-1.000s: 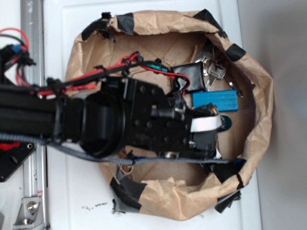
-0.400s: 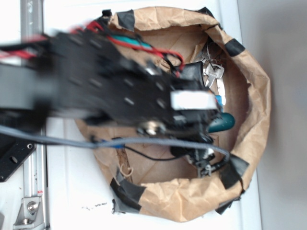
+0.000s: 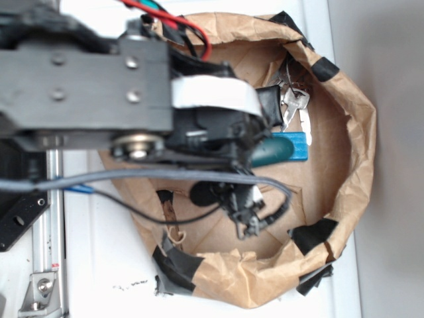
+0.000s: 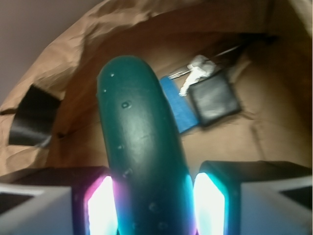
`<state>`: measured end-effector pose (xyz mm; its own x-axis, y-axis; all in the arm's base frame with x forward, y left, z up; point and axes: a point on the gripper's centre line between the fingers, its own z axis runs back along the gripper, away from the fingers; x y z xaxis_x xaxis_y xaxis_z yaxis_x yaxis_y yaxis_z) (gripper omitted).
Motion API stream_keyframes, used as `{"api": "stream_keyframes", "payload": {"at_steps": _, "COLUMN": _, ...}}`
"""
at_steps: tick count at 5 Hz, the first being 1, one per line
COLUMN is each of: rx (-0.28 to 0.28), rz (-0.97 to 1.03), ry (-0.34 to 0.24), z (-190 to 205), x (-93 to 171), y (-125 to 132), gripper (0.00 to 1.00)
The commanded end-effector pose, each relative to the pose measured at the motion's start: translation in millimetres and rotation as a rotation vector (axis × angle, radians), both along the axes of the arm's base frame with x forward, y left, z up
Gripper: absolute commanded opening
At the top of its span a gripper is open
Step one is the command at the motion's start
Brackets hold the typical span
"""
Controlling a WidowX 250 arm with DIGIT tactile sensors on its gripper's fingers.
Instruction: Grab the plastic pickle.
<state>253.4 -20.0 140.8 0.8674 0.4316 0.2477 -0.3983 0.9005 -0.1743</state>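
Tool pads clamp the plastic pickle, which juts forward between them.

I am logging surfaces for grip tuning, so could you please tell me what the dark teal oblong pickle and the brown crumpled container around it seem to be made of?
The dark teal oblong pickle looks like smooth moulded plastic, with soft sheen and small dimples. The brown crumpled container looks like matte kraft paper, creased and patched with black tape.
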Motion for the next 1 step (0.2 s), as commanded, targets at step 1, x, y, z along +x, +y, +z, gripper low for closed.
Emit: {"api": "stream_keyframes", "payload": {"at_steps": 1, "rx": 0.094, "rz": 0.048, "ry": -0.069, "z": 12.8, "x": 0.2, "y": -3.0, "gripper": 0.0}}
